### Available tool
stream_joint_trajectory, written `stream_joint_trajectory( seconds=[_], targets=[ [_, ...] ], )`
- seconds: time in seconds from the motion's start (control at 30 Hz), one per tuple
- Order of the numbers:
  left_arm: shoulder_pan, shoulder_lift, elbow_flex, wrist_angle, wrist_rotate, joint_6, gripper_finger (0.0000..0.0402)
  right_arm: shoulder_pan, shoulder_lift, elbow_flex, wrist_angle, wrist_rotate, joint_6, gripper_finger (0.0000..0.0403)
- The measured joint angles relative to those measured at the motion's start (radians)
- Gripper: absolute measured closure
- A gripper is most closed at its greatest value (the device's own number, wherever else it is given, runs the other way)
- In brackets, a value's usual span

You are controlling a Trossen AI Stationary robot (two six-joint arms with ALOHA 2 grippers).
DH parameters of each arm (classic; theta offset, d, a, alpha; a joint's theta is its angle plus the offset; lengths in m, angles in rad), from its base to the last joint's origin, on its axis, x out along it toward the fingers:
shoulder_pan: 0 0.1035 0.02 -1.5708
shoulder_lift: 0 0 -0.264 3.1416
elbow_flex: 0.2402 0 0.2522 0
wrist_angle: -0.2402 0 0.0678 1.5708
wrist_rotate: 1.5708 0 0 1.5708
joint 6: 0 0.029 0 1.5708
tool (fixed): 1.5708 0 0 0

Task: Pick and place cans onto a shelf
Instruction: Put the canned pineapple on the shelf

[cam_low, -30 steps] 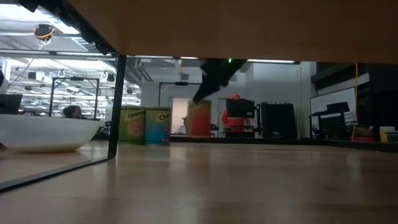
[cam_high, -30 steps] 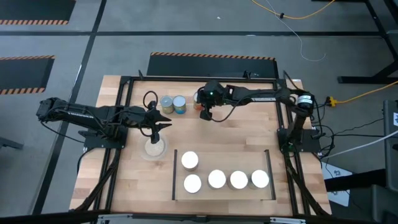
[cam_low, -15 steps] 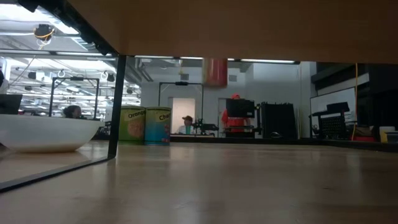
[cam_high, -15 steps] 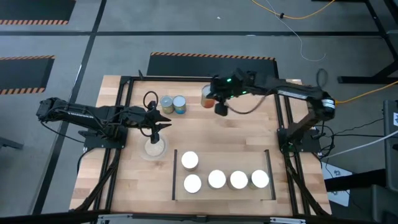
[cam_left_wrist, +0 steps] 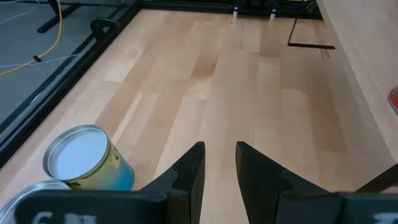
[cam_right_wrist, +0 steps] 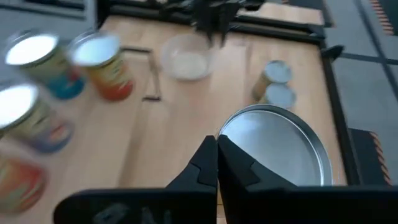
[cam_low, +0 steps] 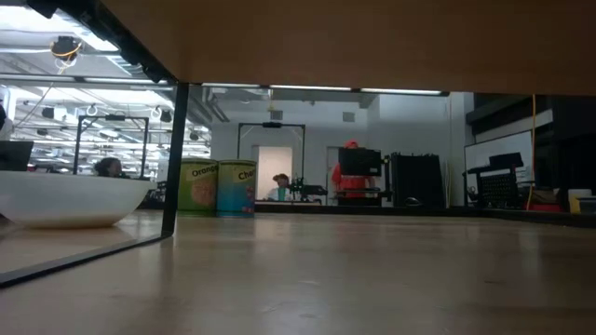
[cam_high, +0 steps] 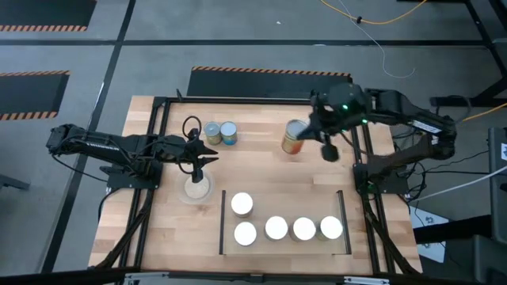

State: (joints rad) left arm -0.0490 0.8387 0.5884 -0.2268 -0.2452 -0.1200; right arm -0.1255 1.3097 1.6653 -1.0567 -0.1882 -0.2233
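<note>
Two cans (cam_high: 220,133) on wood table (cam_high: 261,170); right pincer (cam_high: 305,139) clamps orange can (cam_high: 294,136) aloft; left pincer (cam_high: 207,154) slightly open, empty.

Right claw (cam_high: 305,140) apparently carrying can (cam_high: 294,137).

Even, bright overhead light; motion blur on cans (cam_right_wrist: 37,59) in right wrist view.

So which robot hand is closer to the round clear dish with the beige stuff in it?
The left. The left gripper hovers well above the table, beyond the far edge of the round clear dish. The right gripper is far off to the right, holding an orange can in the air.
</note>
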Motion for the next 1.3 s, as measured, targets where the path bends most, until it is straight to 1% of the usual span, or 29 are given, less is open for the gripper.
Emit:
stream_joint_trajectory(
  seconds=[0.1, 0.33, 0.6, 0.67, 0.77, 0.93, 1.13, 1.3],
  targets=[
    [0.000, 0.000, 0.000, 0.000, -0.008, 0.000, 0.0318, 0.058, -0.024, 0.000, -0.068, 0.000, -0.024, 0.0403],
    [0.000, 0.000, 0.000, 0.001, -0.008, -0.001, 0.0318, 0.201, -0.031, -0.001, -0.186, 0.001, -0.068, 0.0403],
    [0.000, 0.000, 0.000, 0.005, -0.008, -0.009, 0.0318, 0.356, -0.042, -0.016, -0.259, 0.002, -0.062, 0.0403],
    [0.000, 0.000, 0.000, 0.005, -0.008, -0.010, 0.0318, 0.391, -0.067, -0.060, -0.247, 0.003, -0.045, 0.0403],
    [0.000, 0.000, 0.000, 0.005, -0.008, -0.011, 0.0318, 0.432, -0.134, -0.174, -0.183, 0.010, -0.021, 0.0403],
    [0.000, 0.000, 0.000, 0.005, -0.008, -0.012, 0.0318, 0.476, -0.268, -0.360, 0.001, 0.010, -0.017, 0.0403],
    [0.000, 0.000, 0.000, 0.005, -0.008, -0.060, 0.0318, 0.514, -0.397, -0.509, 0.084, 0.010, 0.008, 0.0403],
    [0.000, 0.000, 0.000, 0.004, -0.008, -0.064, 0.0318, 0.542, -0.452, -0.595, 0.123, 0.003, 0.006, 0.0403]
  ],
)
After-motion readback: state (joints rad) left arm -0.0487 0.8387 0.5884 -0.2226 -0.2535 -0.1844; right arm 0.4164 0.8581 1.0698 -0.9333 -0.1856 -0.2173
